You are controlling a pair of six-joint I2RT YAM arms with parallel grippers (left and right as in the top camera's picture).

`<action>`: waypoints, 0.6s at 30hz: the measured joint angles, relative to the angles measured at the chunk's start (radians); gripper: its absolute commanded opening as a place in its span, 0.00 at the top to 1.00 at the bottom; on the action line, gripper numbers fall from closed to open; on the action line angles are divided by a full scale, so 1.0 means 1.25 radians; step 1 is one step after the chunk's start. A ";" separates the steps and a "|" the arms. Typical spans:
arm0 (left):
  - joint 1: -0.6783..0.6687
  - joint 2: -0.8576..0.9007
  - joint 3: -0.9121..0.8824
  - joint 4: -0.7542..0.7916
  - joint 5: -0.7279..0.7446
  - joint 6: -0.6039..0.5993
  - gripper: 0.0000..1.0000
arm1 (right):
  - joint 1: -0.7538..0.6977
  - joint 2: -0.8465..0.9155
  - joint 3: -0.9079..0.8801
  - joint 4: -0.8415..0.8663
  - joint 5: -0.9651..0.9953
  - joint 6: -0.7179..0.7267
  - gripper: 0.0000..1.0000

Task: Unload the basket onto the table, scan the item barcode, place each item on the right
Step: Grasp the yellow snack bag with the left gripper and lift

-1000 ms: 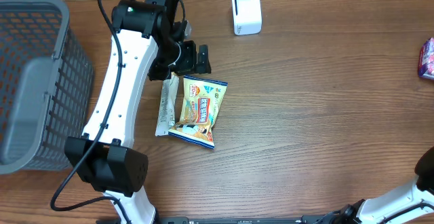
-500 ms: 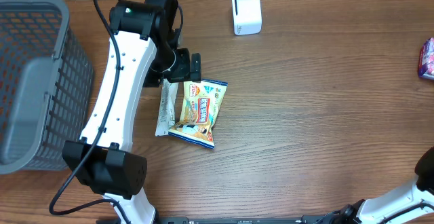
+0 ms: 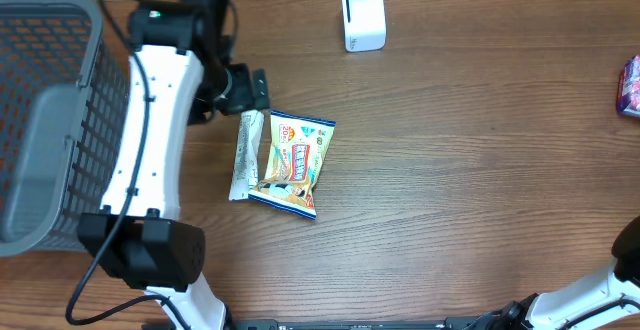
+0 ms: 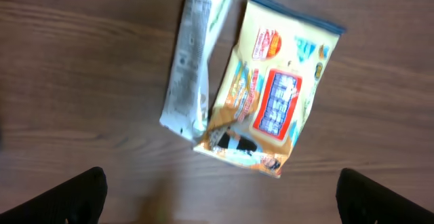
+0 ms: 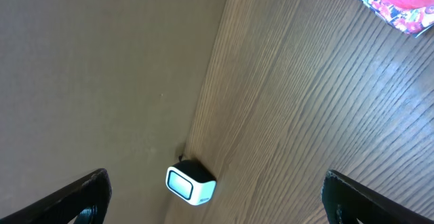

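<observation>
Snack packet [image 3: 293,163], overhead: it lies flat just beside the left gripper [image 3: 256,91], whose jaws stand wide and empty. The scanner [image 3: 362,16] sits well apart from both. You are at the approach step, so next descend and grip the packet's edge.

Left wrist: the packet lies ahead of the fingers [image 4: 81,193], touching a slim sachet [image 4: 193,61]. No barcode is legible.

Right wrist: only this view shows the right gripper [image 5: 220,197], wide and empty, with the scanner ahead.

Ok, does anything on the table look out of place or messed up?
Nothing looks spilled or torn. The yellow snack packet lies tilted, one corner against the slim white sachet, perhaps overlapping it. A pink packet sits alone far to the right, cut off by the overhead view's edge.
</observation>
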 measured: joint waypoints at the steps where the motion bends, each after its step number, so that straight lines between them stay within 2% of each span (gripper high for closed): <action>1: 0.007 0.000 -0.004 0.009 0.013 0.008 0.00 | 0.000 0.000 0.000 0.000 0.000 0.000 0.00; 3: 0.015 -0.005 -0.027 0.031 0.055 0.037 0.01 | 0.000 0.000 0.000 0.000 0.000 0.000 0.00; 9: -0.015 -0.012 -0.168 0.120 0.158 0.097 0.23 | 0.000 0.000 0.000 0.000 0.000 0.000 0.00; 15: -0.074 -0.012 -0.316 0.225 0.191 0.114 0.37 | 0.000 0.000 0.000 0.000 0.000 0.000 0.00; 18: -0.101 -0.012 -0.362 0.284 0.189 0.116 0.40 | 0.000 0.000 0.000 0.000 0.000 0.000 0.00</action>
